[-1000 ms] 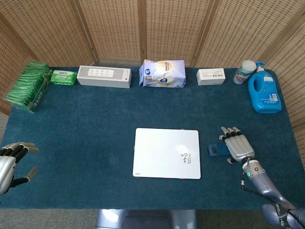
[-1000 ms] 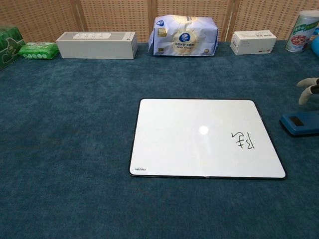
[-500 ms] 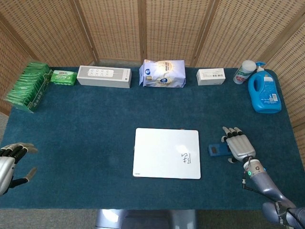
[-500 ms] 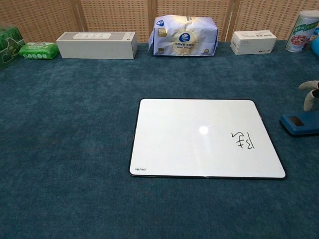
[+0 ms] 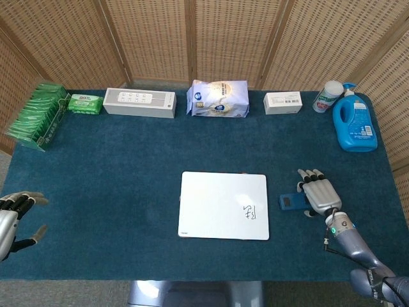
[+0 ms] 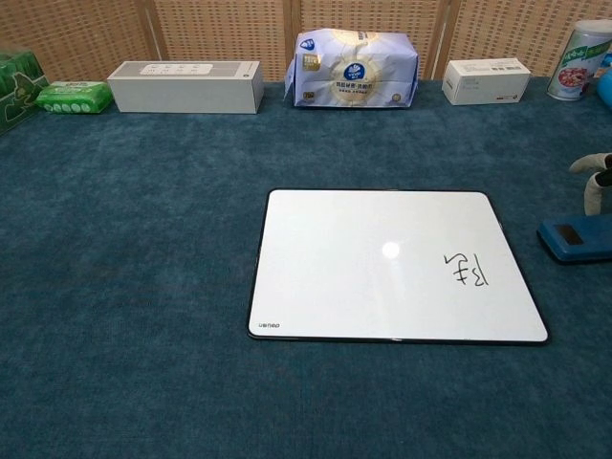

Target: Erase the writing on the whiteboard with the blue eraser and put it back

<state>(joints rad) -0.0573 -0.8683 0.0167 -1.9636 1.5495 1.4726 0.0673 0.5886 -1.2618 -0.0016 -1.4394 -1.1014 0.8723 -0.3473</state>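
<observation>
- Left hand (image 5: 14, 217): well left of the whiteboard, fingers loosely spread, holding nothing.
- Whiteboard (image 5: 223, 205): white, dark-rimmed, black writing (image 5: 249, 212) near its right edge.
- Eraser (image 5: 292, 202): blue, flat, just right of the whiteboard.
- Right hand (image 5: 321, 194): fingers extended over the eraser's right part; grip unclear.

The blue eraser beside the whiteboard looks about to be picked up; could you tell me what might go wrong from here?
The right hand overlaps only the blue eraser's outer end, so a grasp may slip or push it along the cloth. The writing sits near the whiteboard's edge; wiping could shift the unfixed board.
</observation>
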